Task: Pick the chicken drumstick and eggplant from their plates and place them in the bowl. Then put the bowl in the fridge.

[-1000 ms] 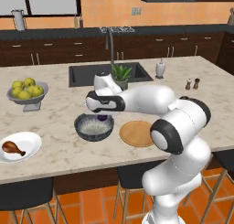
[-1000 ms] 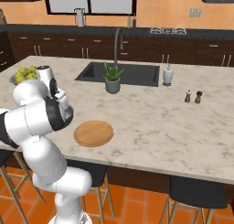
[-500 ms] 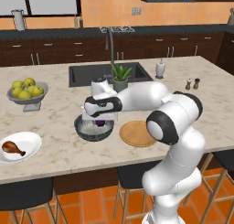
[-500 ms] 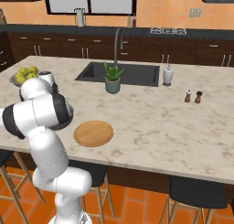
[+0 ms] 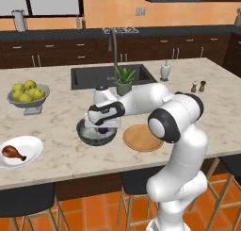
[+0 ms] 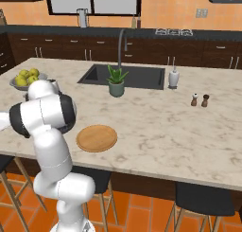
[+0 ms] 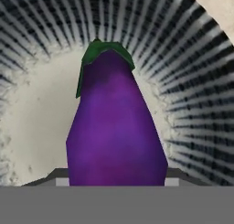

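My gripper [image 5: 102, 127] hangs low over the dark grey speckled bowl [image 5: 89, 136], shut on the eggplant [image 5: 102, 129]. In the hand view the purple eggplant [image 7: 114, 127] with its green cap stands just above the bowl's whitish inside [image 7: 36, 109], and it partly hides the fingertips. The chicken drumstick [image 5: 13, 153] lies on the white plate [image 5: 29, 145] at the counter's front left, well away from the hand. Right of the bowl, the tan wooden plate [image 5: 142, 137] is bare. The fridge is out of view.
A grey pedestal bowl of yellow-green fruit [image 5: 27, 95] stands at the left of the counter. Behind the bowl are a potted plant [image 5: 124, 80] and the sink [image 5: 94, 77]. Two shakers [image 5: 197, 86] and a soap bottle [image 5: 164, 70] are at the right.
The hand has come down with the eggplant, from above the bowl to just inside its rim. The forearm has swung forward over the counter.
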